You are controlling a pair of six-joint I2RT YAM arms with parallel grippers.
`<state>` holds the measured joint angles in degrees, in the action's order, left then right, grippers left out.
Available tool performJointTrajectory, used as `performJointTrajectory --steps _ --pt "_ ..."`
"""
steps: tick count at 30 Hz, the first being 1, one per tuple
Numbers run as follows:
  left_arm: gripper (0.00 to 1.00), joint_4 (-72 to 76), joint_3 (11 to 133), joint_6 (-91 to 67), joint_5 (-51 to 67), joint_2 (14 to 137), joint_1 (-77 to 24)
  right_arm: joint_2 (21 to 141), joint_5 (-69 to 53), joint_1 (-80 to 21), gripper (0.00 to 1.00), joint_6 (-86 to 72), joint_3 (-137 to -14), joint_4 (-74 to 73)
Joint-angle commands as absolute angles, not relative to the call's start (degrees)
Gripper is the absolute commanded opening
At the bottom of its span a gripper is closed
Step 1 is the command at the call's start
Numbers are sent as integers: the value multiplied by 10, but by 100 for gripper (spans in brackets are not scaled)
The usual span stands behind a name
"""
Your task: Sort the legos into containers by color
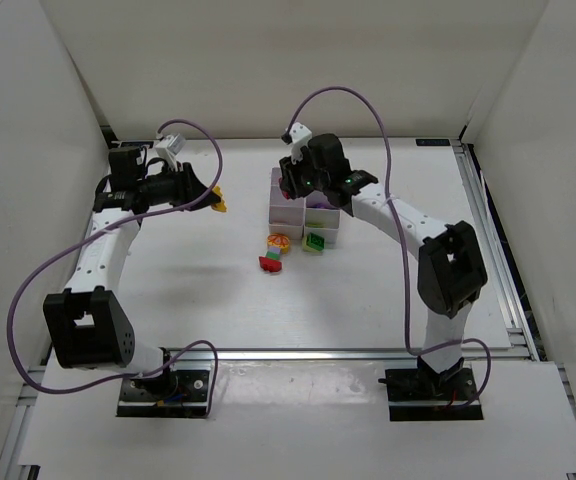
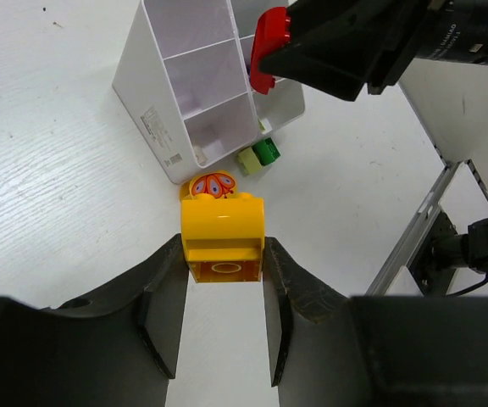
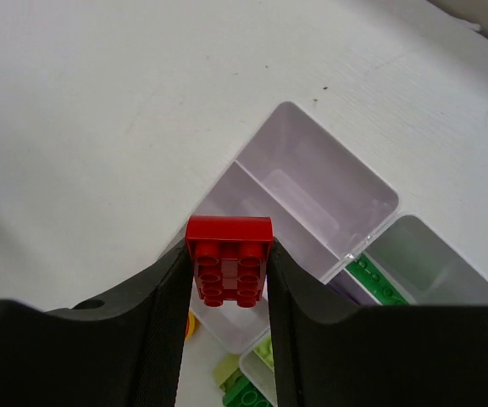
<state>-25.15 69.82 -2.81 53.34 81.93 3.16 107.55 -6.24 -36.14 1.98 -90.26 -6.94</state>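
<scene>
My left gripper (image 1: 206,197) is shut on a yellow lego (image 2: 223,236) and holds it above the table, left of the containers (image 1: 290,212). My right gripper (image 1: 296,190) is shut on a red lego (image 3: 229,257) and holds it over the containers' far-left cells; that red lego also shows in the left wrist view (image 2: 267,49). A green lego (image 3: 376,281) lies in one cell. On the table in front of the containers lie an orange patterned lego (image 1: 279,241), a red lego (image 1: 270,264) and a green lego (image 1: 314,242).
The white containers (image 2: 155,114) have several cells showing bare in the left wrist view. A pale green piece (image 2: 248,160) lies beside the green lego (image 2: 268,150). White walls enclose the table; a metal rail (image 1: 493,250) runs along the right edge.
</scene>
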Motion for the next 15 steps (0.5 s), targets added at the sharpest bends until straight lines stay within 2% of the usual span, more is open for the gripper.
performJointTrajectory --steps 1,15 --pt "10 -251 712 -23 533 810 32 1097 32 -372 0 -30 -924 -25" --pt "10 -265 715 -10 532 814 33 1150 68 -372 0 -69 -966 -20"
